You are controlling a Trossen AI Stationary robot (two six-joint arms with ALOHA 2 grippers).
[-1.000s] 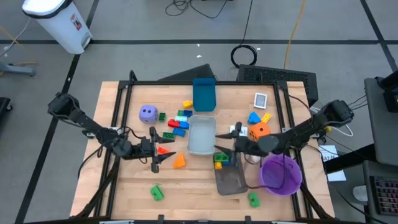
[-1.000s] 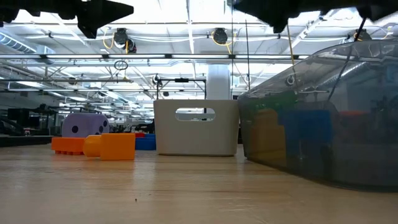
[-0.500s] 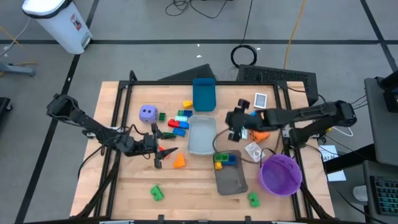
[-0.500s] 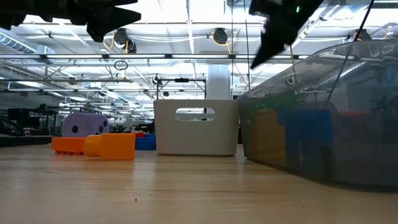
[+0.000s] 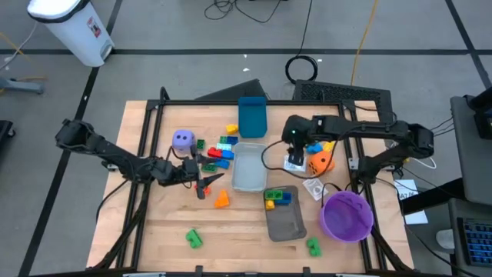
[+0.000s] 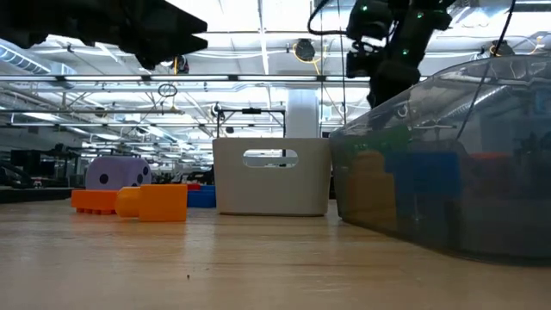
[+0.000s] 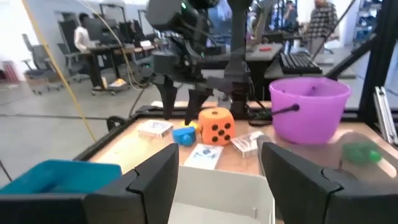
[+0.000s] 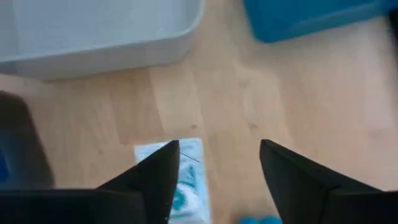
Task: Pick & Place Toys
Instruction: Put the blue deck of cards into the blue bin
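1. Over the right half of the table, the right gripper [image 5: 294, 150] hangs with its fingers spread and nothing between them, pointing down at a white card [image 8: 183, 180] on the wood — the card is not a toy.
2. The nearest toy, the orange die [image 5: 319, 161], sits just beside that gripper toward the table's right edge, with a small blue brick [image 7: 184, 135] close by.
3. To do this step well, I judge the gripper should shift sideways until the die is centred between the fingers, then come straight down — clear of the card.
4. The left gripper [image 5: 201, 183] waits near the orange brick [image 5: 221, 199], fingers apart and empty.
5. The grey tray [image 5: 249, 168] lies between the two arms.
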